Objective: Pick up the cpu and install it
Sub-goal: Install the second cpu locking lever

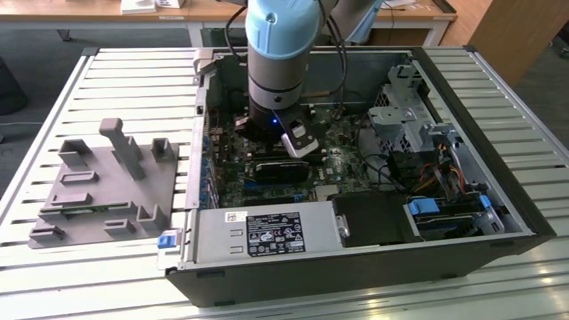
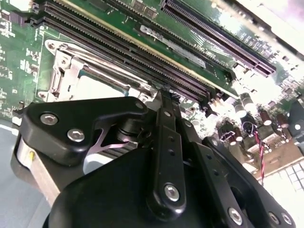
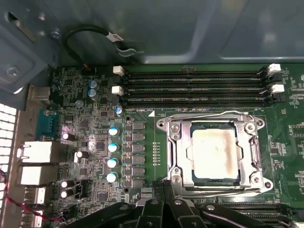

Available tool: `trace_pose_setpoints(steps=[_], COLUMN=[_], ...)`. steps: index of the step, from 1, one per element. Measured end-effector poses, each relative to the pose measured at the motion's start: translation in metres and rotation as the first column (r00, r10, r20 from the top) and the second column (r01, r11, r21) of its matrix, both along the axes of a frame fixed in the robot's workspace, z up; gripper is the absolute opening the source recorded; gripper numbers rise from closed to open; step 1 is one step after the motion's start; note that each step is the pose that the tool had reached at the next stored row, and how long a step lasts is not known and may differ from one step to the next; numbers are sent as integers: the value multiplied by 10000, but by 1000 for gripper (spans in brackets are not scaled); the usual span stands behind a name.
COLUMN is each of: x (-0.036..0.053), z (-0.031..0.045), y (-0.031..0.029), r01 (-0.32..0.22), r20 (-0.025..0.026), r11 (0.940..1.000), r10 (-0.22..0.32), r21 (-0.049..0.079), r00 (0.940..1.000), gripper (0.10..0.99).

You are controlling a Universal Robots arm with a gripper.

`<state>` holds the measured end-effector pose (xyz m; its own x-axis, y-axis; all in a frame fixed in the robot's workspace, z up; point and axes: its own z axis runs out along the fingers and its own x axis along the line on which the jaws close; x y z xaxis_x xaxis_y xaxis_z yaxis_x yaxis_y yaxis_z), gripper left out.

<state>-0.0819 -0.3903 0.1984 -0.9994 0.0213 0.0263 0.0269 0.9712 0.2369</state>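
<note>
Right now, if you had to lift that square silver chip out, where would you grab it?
Probably from straight above, by two opposite edges of the cpu. It lies flat in the socket frame, whose metal rim hugs its sides, so little besides the top is open.

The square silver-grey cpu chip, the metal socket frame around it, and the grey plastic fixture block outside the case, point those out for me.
Square silver-grey cpu chip point(image 3: 213, 154), first wrist view, middle of its metal top.
Metal socket frame point(image 3: 173, 156), first wrist view, side rail.
Grey plastic fixture block point(image 1: 111, 183), exterior view, flat base.
</note>
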Motion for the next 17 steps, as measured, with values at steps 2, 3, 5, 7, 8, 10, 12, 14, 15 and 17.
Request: trace_pose_setpoints(steps=[2,3,5,7,8,10,12,14,15,17], x=[0,-1,-1,-1,-1,-1,-1,-1,-1,-1], z=[52,77,128,171,196,254,321,391,431,519], y=[0,0,0,0,0,0,0,0,0,0], r01=[0,0,1,1,1,0,0,0,1,0], r20=[0,-1,0,0,-1,0,0,-1,0,-1], r11=[10000,10000,10000,10000,10000,10000,10000,10000,10000,10000], r10=[0,0,-1,-1,-1,0,0,0,-1,0], r21=[1,0,0,0,0,0,1,0,2,0], r00=[10000,10000,10000,10000,10000,10000,10000,10000,10000,10000], gripper=[106,106,106,106,106,106,106,106,106,106])
